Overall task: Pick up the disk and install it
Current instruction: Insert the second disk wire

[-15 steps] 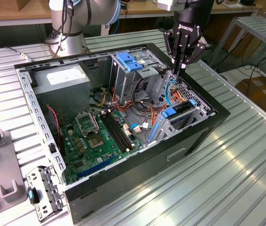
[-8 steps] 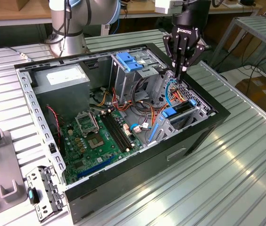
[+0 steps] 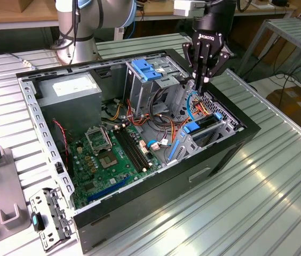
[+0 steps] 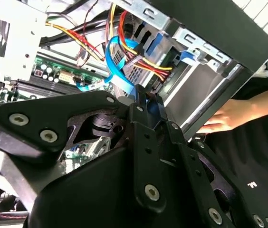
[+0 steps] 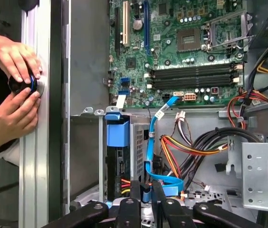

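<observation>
pincer: pincer point(image 3: 206, 80) hangs over the drive-cage end of the open PC case point(image 3: 230, 152), tips down among the cables; in both wrist views the fingers point(image 4: 146, 107) sit a little apart beside the blue flat cable point(image 5: 155, 142); part open, not gripping that cable as far as can be told
disk: seems to sit already in the lower bay of the drive cage point(image 3: 214, 128); its blue side rail point(image 5: 118, 133) shows in the first wrist view, edge-on in the slot; label not visible, so identity not certain
cables: yellow/red/orange power leads point(image 5: 191, 145) bunch just beside the blue flat cable, near the bay
board: green motherboard point(image 3: 113, 154) on the case floor, memory slots and bare CPU socket visible
psu: grey power-supply box point(image 3: 68, 90) in the far corner toward the exterior view's left
latch: blue plastic latch point(image 3: 146, 70) on top of the upper cage
person: two hands point(image 5: 15, 95) on a dark round knob with a blue ring point(image 5: 23, 85) on the aluminium rail beside the case; one hand point(image 4: 234, 116) in the second wrist view rests by the case wall
worktop: ribbed aluminium worktop point(image 3: 257, 202) carries the case; loose metal bracket point(image 3: 52, 218) lies near the case corner
</observation>
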### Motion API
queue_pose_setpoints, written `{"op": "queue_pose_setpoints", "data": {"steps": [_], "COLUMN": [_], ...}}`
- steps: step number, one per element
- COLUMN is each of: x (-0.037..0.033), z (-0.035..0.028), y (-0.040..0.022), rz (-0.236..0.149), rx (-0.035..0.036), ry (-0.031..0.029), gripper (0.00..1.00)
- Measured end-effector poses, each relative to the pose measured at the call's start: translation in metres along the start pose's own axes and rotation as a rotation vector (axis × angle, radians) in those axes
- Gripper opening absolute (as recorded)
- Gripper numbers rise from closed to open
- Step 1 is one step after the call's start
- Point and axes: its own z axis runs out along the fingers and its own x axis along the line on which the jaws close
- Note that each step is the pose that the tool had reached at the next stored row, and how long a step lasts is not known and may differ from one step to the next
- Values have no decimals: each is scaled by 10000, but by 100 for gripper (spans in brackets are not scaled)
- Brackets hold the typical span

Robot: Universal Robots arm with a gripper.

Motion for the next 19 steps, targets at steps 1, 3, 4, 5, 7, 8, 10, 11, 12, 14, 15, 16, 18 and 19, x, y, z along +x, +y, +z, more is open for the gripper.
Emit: {"op": "queue_pose_setpoints", "data": {"steps": [1,3,4,5,7,8,10,11,12,14,15,16,18,19], "x": [-8,-12,-12,-13,-17,-20,-24,-27,-35,-45,-51,-56,-66,-74], "z": [9,9,9,8,13,17,24,28,30,34,37,41,56,70], "y": [-7,-17,-24,-45,-70,-77,-84,-85,-91,-99,-104,-106,-112,-115], "rz": [7,86,118,169,198,201,206,213,226,244,251,256,266,272], "rx": [-64,-88,-99,-122,-133,-133,-133,-134,-130,-127,-125,-125,-126,-128], "ry": [17,243,330,475,563,593,638,686,882,1109,1195,1251,1320,1329], "gripper": [24,24,24,24,22,16,11,11,11,11,18,18,18,18]}}
